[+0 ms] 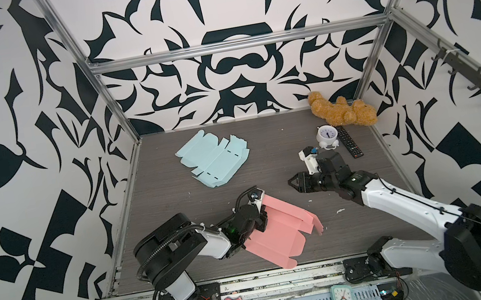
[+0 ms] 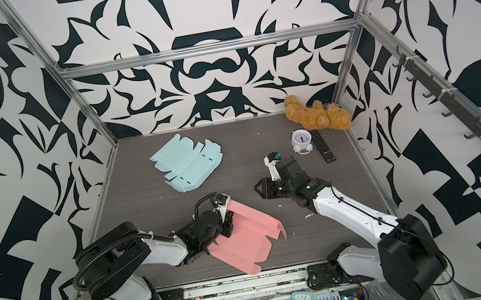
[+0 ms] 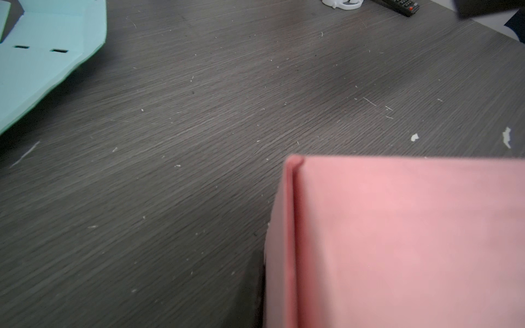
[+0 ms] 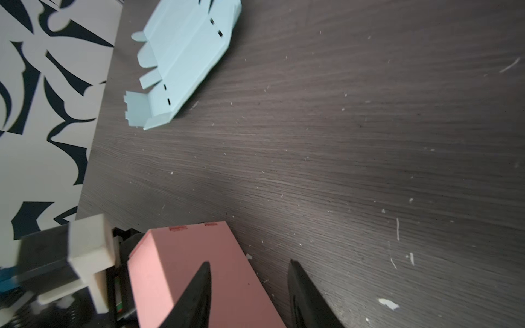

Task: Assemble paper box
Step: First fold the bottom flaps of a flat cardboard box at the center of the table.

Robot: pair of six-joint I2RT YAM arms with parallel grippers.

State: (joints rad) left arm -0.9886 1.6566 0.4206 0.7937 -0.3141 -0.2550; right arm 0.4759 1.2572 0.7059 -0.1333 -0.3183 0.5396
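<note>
Quick rundown, near to far. Closest to the front edge is the pink blank (image 1: 282,233), partly creased and held tilted up off the counter (image 1: 176,207). The left gripper (image 1: 262,218) is clamped narrow on the blank's edge on the left arm's side, so that's what's holding it up. The free end w/ the folded-up flaps sticks out away from that gripper, twd the right arm; looks like the long axis runs that way too, but can't swear to it.

Just past the pink blank, off its far-right corner, is the right gripper (image 1: 293,182). Jaws are moderately apart w/ nothing between them, tips aimed back at the blank, not touching it.

Imo the next fold is the right arm's job: it's the free one, and the blank lies nearer and a bit left of its tips. Thin card could buckle tho.

Further out, far-left of the pink blank, a light blue blank (image 1: 212,158) lies flat, untouched. Far-right of it: clock (image 1: 326,136), remote (image 1: 349,141), teddy (image 1: 342,112). Just clutter.
</note>
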